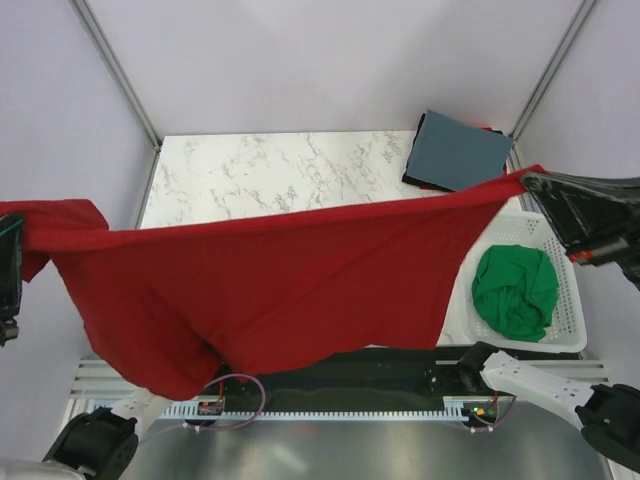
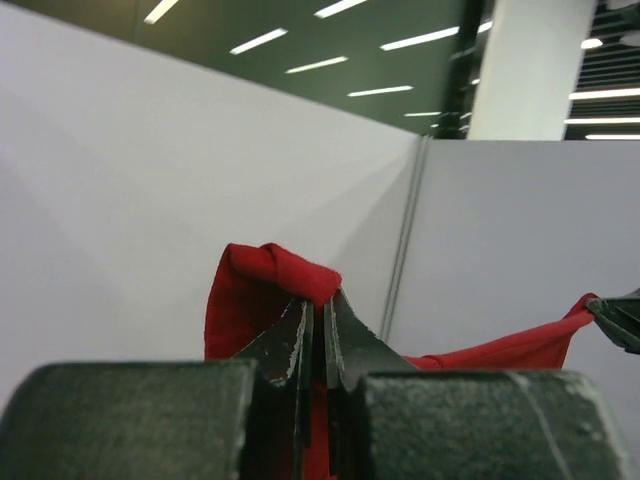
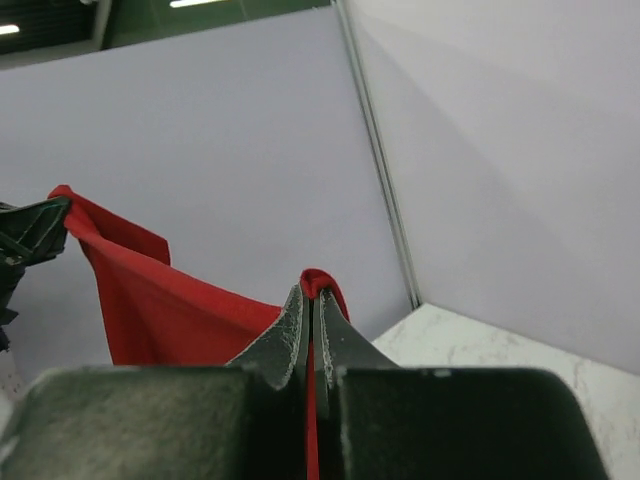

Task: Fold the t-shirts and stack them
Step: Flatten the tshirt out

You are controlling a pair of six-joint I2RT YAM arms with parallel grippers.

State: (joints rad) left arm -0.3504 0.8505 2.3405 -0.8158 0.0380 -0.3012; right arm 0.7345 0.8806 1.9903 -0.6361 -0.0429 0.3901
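Between left pincer (image 2: 318, 303) and right pincer (image 3: 312, 297) | red t-shirt (image 1: 290, 270) stretched aloft | both clamped on it

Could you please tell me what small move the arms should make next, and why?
Probably lower the left tool and right tool together toward the marble table: each pinches an edge of the red t-shirt, which hangs stretched in the air, not yet laid flat.

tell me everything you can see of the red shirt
Plain bright red shirt of soft cloth, stretched wide in the air between both arms. The left gripper is shut on one bunched end, the right gripper on the other. Top edge taut; lower edge sags, deepest at the left, hiding the near part of the table.
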